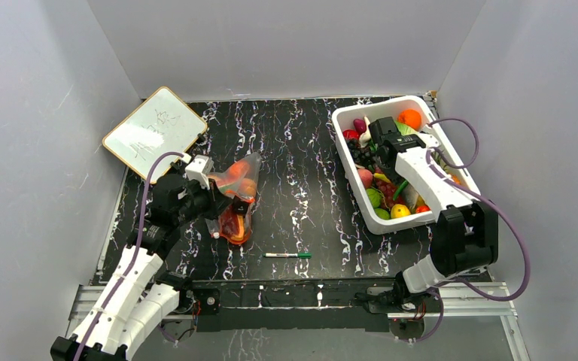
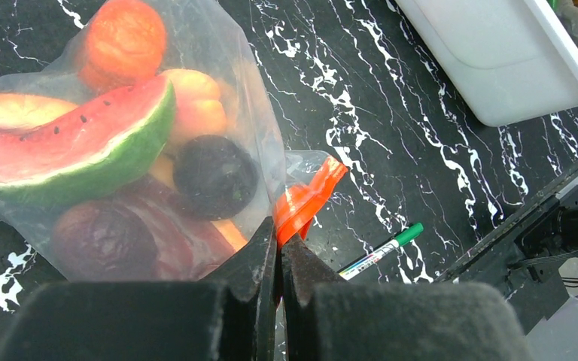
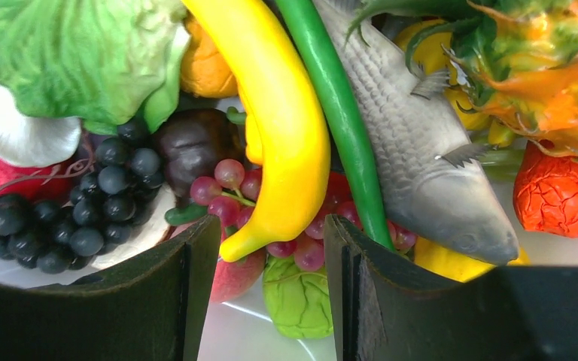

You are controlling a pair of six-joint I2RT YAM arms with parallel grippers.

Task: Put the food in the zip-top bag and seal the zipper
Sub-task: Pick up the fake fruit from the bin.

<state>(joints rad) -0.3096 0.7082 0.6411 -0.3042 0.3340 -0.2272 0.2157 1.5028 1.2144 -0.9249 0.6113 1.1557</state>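
1. Left wrist view is showing the left gripper [image 2: 278,256] clenching the zip-top bag [image 2: 218,68] beside its zipper [image 2: 308,199], well left of the white tub [image 1: 344,147].
2. Right gripper [image 3: 271,256] is hanging released inside the tub, its arm covering some food [image 3: 286,135].

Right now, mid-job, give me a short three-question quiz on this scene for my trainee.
1. True or false: the left arm's jaws are open and hold nothing.
2. Which of these lies inside the zip-top bag? A. fish; B. watermelon slice; C. lettuce leaf.
3. Fill in: the marker pen lies on the ___, not in the white tub.

Key
1. False: they are shut on the bag beside its zipper.
2. B.
3. table.
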